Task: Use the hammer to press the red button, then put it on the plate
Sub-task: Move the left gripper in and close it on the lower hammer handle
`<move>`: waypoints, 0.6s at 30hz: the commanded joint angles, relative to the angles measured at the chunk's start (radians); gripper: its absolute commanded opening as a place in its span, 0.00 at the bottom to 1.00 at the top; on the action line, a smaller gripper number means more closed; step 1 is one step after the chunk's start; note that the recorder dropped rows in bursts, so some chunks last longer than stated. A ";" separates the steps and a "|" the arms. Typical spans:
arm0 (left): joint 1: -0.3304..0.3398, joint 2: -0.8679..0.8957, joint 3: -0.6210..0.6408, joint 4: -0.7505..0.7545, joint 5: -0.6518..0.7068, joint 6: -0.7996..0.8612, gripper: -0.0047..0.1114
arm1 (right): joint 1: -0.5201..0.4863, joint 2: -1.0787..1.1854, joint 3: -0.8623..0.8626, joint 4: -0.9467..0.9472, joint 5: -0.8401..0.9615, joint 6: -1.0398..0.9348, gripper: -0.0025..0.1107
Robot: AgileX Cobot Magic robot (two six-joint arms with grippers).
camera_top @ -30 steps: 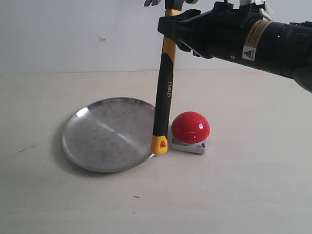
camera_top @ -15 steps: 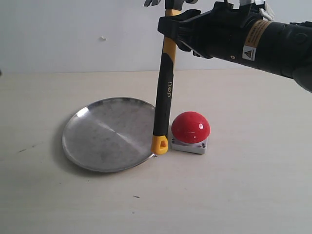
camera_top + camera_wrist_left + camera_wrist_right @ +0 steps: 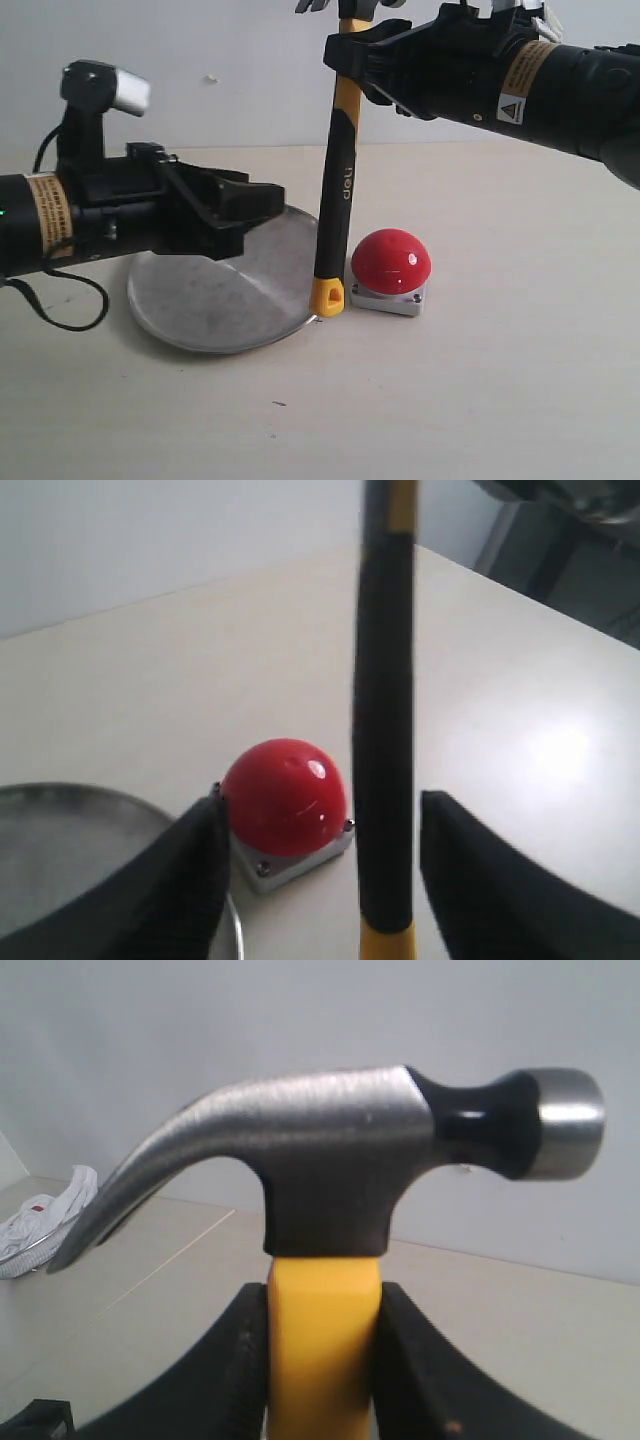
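We are looking across a pale cream table (image 3: 500, 400) that is running back to a plain white wall (image 3: 200, 60). From the left the left arm (image 3: 100, 215) is reaching in well above the plate (image 3: 200, 310), and its left gripper (image 3: 265, 212) is pointing right with its fingers standing apart. The silver plate is lying on the table left of centre, and the arm is covering its far left part. At the plate's right rim the hammer (image 3: 335, 200) is standing nearly upright, head up, with its yellow looped end down by the rim; we cannot tell whether that end is resting on the rim or on the table. Just right of it the red button (image 3: 391, 260) is sitting on its grey base, near the handle but apart from it. From the upper right the right gripper (image 3: 348, 62) is clamping the handle's yellow neck just under the head. The exterior view is cutting the head off at its top edge, though the right wrist view is showing it whole. In the left wrist view the handle is rising between the spread fingers (image 3: 190, 880) with a gap on each side, and the blur is hiding how far beyond them it stands. Against half a second ago, the left arm is newly showing, while the hammer, button, plate and right gripper are keeping their places.
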State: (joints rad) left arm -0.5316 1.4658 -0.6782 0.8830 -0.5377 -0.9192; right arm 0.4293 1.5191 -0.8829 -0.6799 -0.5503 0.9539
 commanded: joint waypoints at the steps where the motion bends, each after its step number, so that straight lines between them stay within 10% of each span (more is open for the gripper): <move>1: -0.056 0.016 -0.031 -0.004 0.033 0.093 0.67 | 0.002 -0.015 -0.006 0.020 -0.072 -0.007 0.02; 18: -0.098 0.164 -0.103 -0.080 -0.043 0.104 0.73 | 0.002 -0.015 -0.006 0.032 -0.072 0.002 0.02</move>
State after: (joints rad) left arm -0.6222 1.6213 -0.7606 0.8087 -0.5591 -0.8199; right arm 0.4293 1.5191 -0.8829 -0.6763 -0.5503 0.9576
